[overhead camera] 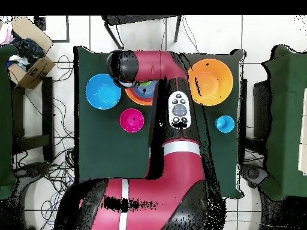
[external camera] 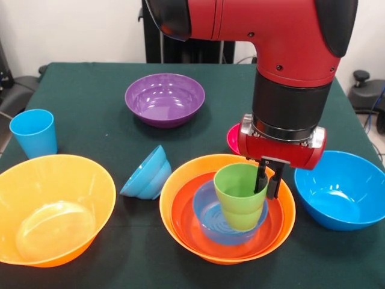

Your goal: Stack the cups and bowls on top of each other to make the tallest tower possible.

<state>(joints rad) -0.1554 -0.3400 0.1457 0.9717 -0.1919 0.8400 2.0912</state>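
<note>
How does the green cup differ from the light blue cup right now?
The green cup sits inside the stack of nested bowls, while the light blue cup stands alone on the table. The green cup leans slightly; the blue one is upright. The gripper has its fingers at the green cup's rim; it is not near the blue cup. Both are open side up and alike in shape.
</note>
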